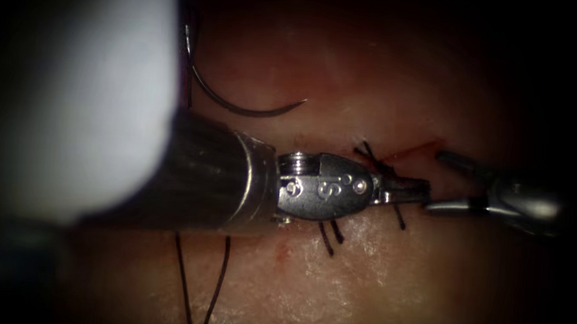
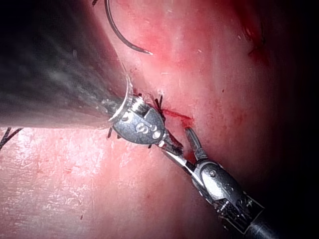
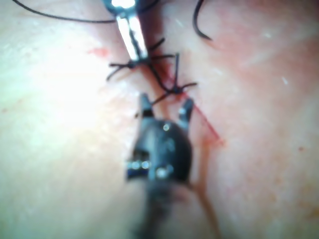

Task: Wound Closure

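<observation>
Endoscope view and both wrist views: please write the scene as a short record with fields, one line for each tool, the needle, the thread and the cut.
left tool: jaws shut at the knots on the cut; what they hold cannot be told
right tool: jaws open, holds nothing
needle: lies free on the tissue, not in it, held by neither tool
thread: loose strands trail over the tissue
cut: short red line beside the tied knots

Besides my own work, I see red fluid (image 1: 414, 150): in the endoscope view a thin slanting streak at about 2 o'clock from the middle, and a fainter small smear (image 1: 283, 249) at 6 o'clock, well apart from the streak.
</observation>
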Controlling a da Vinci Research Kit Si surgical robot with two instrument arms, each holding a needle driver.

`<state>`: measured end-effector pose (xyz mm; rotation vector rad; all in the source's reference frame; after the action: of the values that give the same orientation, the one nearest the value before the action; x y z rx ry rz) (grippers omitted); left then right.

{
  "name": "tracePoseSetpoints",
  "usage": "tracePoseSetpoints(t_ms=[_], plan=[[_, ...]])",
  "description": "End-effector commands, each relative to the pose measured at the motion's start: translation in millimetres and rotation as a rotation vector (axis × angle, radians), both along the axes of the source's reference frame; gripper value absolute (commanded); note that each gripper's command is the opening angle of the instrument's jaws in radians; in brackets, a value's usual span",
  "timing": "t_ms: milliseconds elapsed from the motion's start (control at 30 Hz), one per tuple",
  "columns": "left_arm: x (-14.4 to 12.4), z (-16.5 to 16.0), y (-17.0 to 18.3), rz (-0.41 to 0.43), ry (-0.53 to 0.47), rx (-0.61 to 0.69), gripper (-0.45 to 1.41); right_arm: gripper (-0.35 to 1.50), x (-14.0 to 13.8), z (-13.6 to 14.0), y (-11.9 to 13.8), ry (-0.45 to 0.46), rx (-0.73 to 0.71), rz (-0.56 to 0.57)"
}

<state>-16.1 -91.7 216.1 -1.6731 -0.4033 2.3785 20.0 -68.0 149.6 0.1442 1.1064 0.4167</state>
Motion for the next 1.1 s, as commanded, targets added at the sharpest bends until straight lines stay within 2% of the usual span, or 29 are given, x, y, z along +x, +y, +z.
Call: tracePoseSetpoints(t_ms=[33, 233, 533, 1100], plan=[[-0.5, 0.4, -0.8, -0.003, -0.006, 0.004, -0.45, 1.48, 1.8, 0.6, -0.9, 0.008, -0.011, -0.021], [-0.1, 0.6, -0.5, -0.008, -0.013, 0.020, -0.45, 1.48, 4.2, 1.3, -1.5, 0.007, -0.061, -0.074], [0.5, 1.2, 0.2, -0.049, -0.049, 0.054, -0.45, 1.48, 6.8, 1.2, -1.0, 0.005, -0.119, -0.071], [1.7, 2.0, 0.8, -0.086, -0.098, 0.094, -0.45, 1.48, 9.1, 0.8, 0.0, 0.040, -0.176, -0.032]])
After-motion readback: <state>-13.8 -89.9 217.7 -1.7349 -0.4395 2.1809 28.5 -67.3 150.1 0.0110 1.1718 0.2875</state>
